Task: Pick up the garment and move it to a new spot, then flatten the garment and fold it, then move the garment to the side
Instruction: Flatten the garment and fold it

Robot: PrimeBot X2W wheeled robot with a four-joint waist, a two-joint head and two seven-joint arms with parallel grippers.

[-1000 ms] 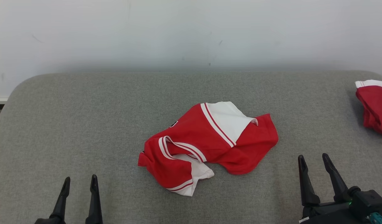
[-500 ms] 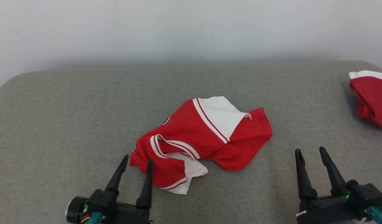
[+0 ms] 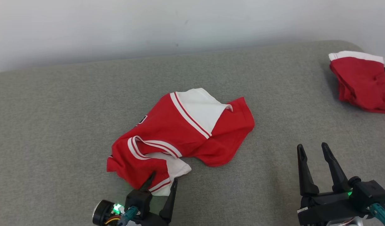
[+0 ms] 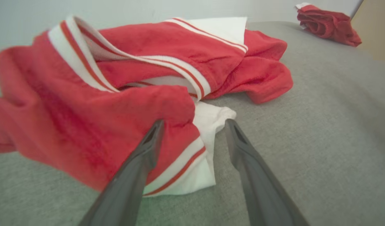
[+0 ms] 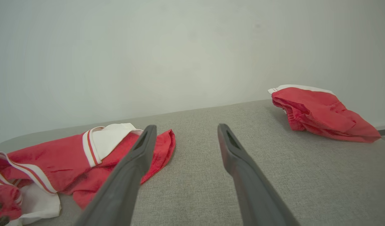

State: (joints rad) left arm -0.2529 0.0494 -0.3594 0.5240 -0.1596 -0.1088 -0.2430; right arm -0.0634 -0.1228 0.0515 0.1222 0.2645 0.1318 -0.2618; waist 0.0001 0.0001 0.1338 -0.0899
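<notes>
With the garment [image 3: 179,131] crumpled mid-way across the grey pad [image 3: 54,125] and the left gripper [image 3: 164,177] spread wide at its white-hemmed corner nearest the pad's front edge, closing there might have caught one loose layer that slipped, while the right gripper [image 3: 312,145] stood open by that edge.

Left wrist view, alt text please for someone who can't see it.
The open left gripper frames the near white-hemmed corner of a crumpled red and white garment on a grey surface. A second red garment lies far behind, upper right.
</notes>
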